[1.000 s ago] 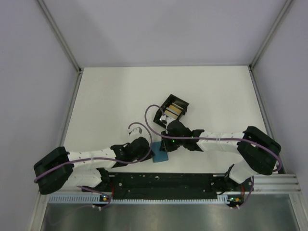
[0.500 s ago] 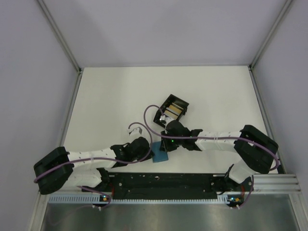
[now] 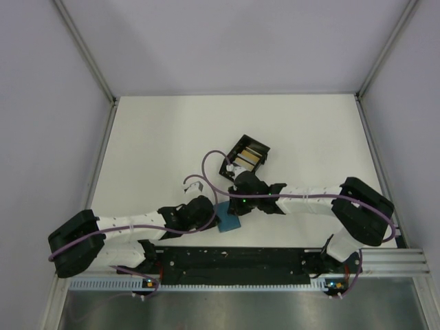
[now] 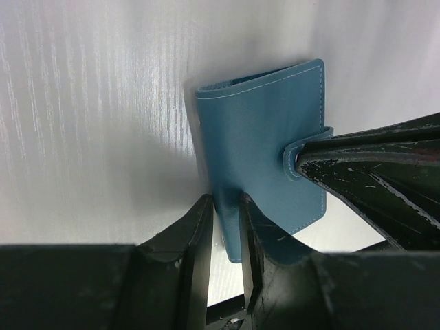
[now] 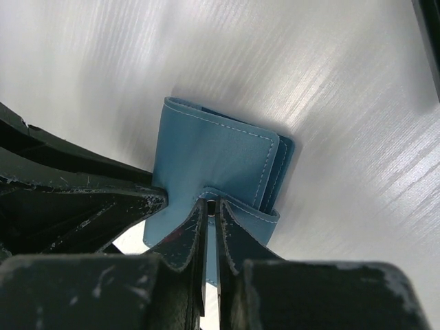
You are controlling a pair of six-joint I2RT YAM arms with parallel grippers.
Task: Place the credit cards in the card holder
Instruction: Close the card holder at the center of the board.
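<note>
The teal-blue card holder (image 3: 229, 220) lies folded on the white table near the front edge, between both grippers. My left gripper (image 3: 216, 218) is partly open around its lower edge, as the left wrist view shows (image 4: 227, 204); the card holder (image 4: 258, 137) stands tilted there. My right gripper (image 3: 238, 205) is shut on the holder's snap strap (image 5: 237, 206), its jaws (image 5: 212, 204) nearly touching. The holder's cover (image 5: 210, 158) is closed. The credit cards (image 3: 249, 157), orange-yellow and white, stand inside the black tray (image 3: 235, 146) behind the right gripper.
The black open-topped tray sits tilted in the middle of the table. Purple cables loop above both wrists (image 3: 210, 165). A black rail (image 3: 234, 258) runs along the front edge. Grey walls enclose the table on three sides.
The right arm has shifted slightly to the left. The card holder and the left gripper stay where they were.
</note>
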